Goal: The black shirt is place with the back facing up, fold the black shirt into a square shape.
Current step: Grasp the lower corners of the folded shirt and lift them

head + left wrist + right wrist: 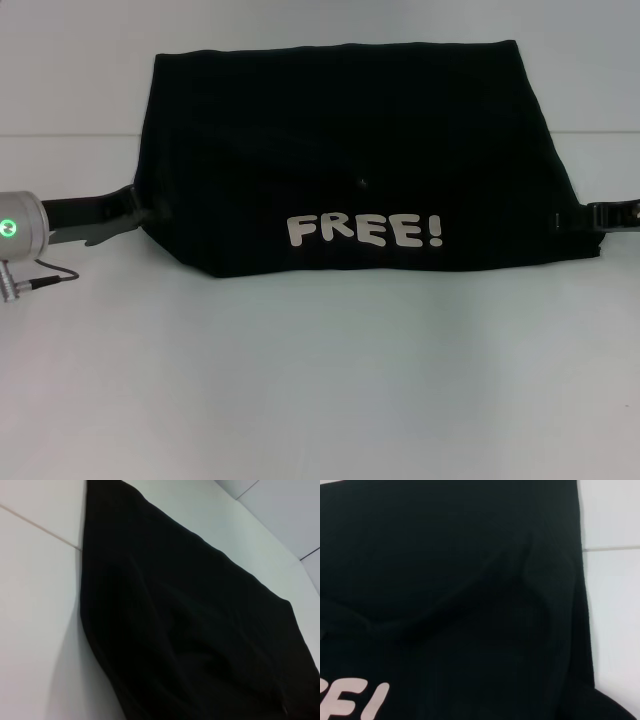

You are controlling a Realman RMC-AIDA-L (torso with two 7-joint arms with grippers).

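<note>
The black shirt (350, 160) is spread on the white table (320, 380), folded to a wide trapezoid, with the white "FREE!" lettering (365, 231) seen along its near edge. The left gripper (140, 212) is placed at the shirt's near-left corner, its fingers closed on the cloth edge. The right gripper (592, 216) is seen at the near-right corner; whether its fingers are spread or pinching cannot be told

black shirt (190, 620) | spread over white table (35, 630) | wrinkled
</note>
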